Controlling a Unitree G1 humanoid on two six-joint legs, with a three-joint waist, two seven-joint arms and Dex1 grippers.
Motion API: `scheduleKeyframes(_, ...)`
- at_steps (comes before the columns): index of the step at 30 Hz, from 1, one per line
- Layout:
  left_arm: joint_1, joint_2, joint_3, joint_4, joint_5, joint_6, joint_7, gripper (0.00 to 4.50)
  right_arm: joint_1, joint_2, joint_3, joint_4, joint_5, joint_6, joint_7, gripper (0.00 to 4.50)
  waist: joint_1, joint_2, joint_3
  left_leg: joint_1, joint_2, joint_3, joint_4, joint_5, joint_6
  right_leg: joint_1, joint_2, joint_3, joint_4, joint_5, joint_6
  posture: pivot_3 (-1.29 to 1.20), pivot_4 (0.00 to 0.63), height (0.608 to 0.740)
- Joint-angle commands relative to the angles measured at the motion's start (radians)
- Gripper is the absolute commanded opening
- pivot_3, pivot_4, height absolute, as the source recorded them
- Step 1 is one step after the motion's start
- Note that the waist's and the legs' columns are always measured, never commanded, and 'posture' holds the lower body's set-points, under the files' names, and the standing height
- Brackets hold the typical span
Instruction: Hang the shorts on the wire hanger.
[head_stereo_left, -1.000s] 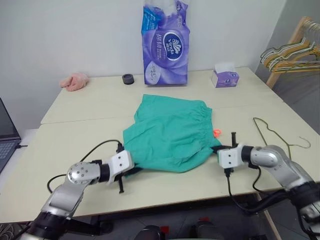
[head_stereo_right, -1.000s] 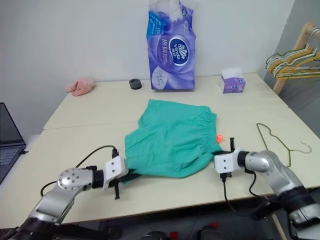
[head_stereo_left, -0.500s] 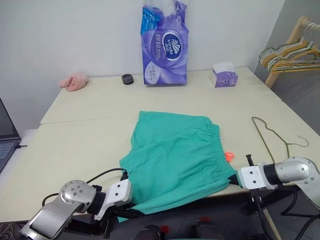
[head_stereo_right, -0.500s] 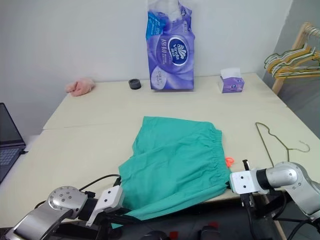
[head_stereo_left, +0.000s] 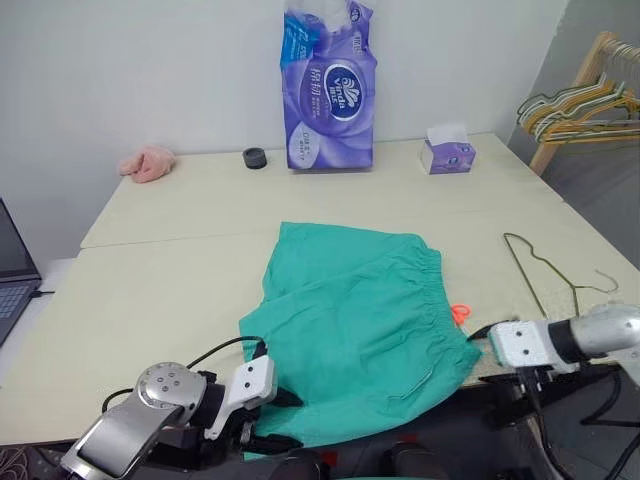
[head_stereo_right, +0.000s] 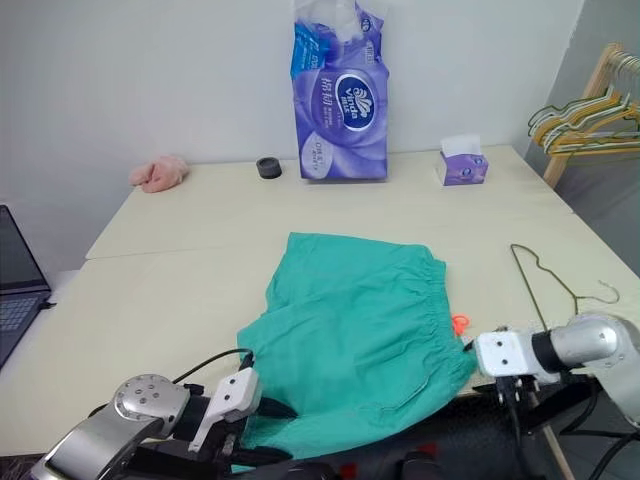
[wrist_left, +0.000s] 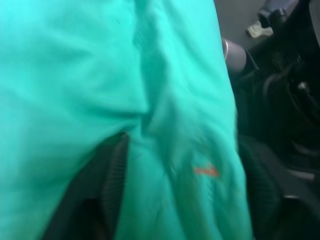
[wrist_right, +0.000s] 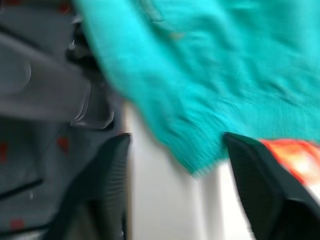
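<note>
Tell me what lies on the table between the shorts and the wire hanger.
Only the orange-red drawstring at the shorts' waistband; otherwise bare table up to the wire hanger, in both eye views.

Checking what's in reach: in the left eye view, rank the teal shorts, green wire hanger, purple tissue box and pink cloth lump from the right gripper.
1. Teal shorts, beside the right gripper.
2. Green wire hanger, just beyond.
3. Purple tissue box, far edge.
4. Pink cloth lump, far left corner.

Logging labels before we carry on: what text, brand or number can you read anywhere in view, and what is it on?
"Vinda": on the oval logo of the purple tissue pack.
Chinese characters beside that logo: too small to read.
Print lower on the pack: too small to read.
Small purple tissue box: print too blurred to read.
Shorts, wire hanger: no text seen.
</note>
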Motion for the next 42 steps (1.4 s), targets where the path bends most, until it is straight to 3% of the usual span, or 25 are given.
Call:
scheduleKeyframes(1,-0.049,-0.045,0.036,-0.065,-0.079,0.044,0.036,4.15,-0.023,0.031,-0.182,0.018,0.158,0.161,-0.043,4.00,0.000,-0.001,0.000,0.000,0.000,0.000,0.000,0.000,0.000,0.000,0.000,0.000,0.000,0.000,0.000,-0.12,0.029,0.740)
scheduleKeyframes(2,-0.069,-0.068,0.045,-0.083,-0.116,0.074,0.049,4.42,-0.031,0.059,-0.218,0.034,0.180,0.202,-0.081,4.00,0.000,-0.002,0.000,0.000,0.000,0.000,0.001,0.000,0.000,0.000,0.000,0.000,0.000,0.000,0.000,-0.12,0.029,0.740)
scheduleKeyframes(5,-0.123,-0.098,0.050,-0.110,-0.151,0.114,0.072,4.42,-0.038,0.146,-0.289,0.064,0.198,0.306,-0.211,4.00,0.000,-0.004,-0.001,0.000,0.001,0.000,0.002,0.000,0.000,0.000,0.000,0.000,0.001,0.001,0.000,-0.12,0.028,0.740)
scheduleKeyframes(12,-0.308,-0.163,-0.013,-0.075,-0.031,0.033,0.154,4.42,-0.112,0.370,-0.386,0.261,0.075,0.594,-0.710,4.00,-0.001,-0.001,-0.003,-0.001,0.000,0.002,0.002,0.002,-0.003,-0.001,0.000,0.002,0.000,0.005,-0.005,-0.14,0.026,0.740)
scheduleKeyframes(18,-0.357,-0.171,-0.066,-0.036,0.016,-0.026,0.128,4.42,-0.188,0.403,-0.395,0.448,0.038,0.561,-0.818,4.00,-0.020,0.004,-0.005,0.000,0.000,0.006,0.001,0.003,-0.004,-0.002,0.001,0.006,0.000,0.005,-0.006,-0.16,0.025,0.740)
scheduleKeyframes(29,-0.363,-0.169,-0.080,-0.031,0.042,-0.048,0.123,4.42,-0.325,0.403,-0.364,0.760,0.052,0.564,-0.796,4.00,-0.055,0.001,-0.006,0.001,0.000,0.007,0.001,0.002,-0.002,-0.001,0.001,0.007,0.000,0.006,-0.005,-0.15,0.030,0.740)
scheduleKeyframes(33,-0.361,-0.172,-0.077,-0.036,0.036,-0.039,0.124,4.44,-0.351,0.409,-0.333,0.825,0.058,0.634,-0.740,3.16,-0.056,-0.003,-0.009,0.001,0.000,0.007,0.002,0.001,-0.001,0.000,0.001,0.007,0.000,0.006,-0.005,-0.15,0.030,0.740)
scheduleKeyframes(39,-0.363,-0.181,-0.069,-0.033,0.043,-0.043,0.146,4.44,-0.338,0.434,-0.256,0.889,0.002,0.601,-0.740,1.06,-0.053,-0.020,-0.022,0.002,0.000,0.004,0.001,0.001,-0.001,0.002,0.001,0.005,-0.001,0.006,-0.005,-0.14,0.029,0.740)
scheduleKeyframes(42,-0.358,-0.183,-0.066,-0.038,0.039,-0.035,0.157,4.44,-0.340,0.444,-0.251,0.900,-0.008,0.576,-0.764,0.03,-0.048,-0.023,-0.022,0.015,0.000,0.002,0.001,-0.002,0.002,0.018,0.001,0.003,-0.005,0.005,-0.005,-0.14,0.029,0.740)
